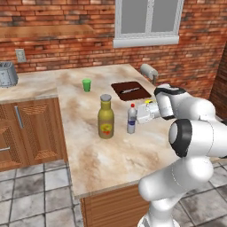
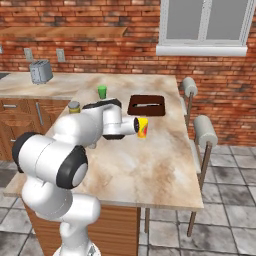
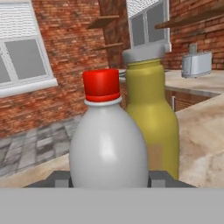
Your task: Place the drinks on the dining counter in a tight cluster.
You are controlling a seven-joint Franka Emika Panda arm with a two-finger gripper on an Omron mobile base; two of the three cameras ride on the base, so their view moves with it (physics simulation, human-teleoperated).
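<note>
Filling the front of the hand view, the small clear bottle [image 3: 108, 144] with its red cap is sitting between the finger tips, and the gripper [image 1: 141, 112] is clenching it at the body. It is standing upright on the dining counter [image 1: 102, 155], the broad marble-topped island, which is carrying everything else here. Just beside the small bottle, close but apart in the left base view, the big olive-yellow bottle [image 1: 106, 118] with a grey cap is standing upright, its red-yellow label facing the camera. Farther back, a dark cutting board [image 1: 131, 90] is lying flat with a knife [image 1: 129, 90] resting on it. Left of the board, a green cup [image 1: 87, 85] is standing upright; its contents cannot be made out. A toaster [image 1: 7, 73] is sitting on the side counter.
</note>
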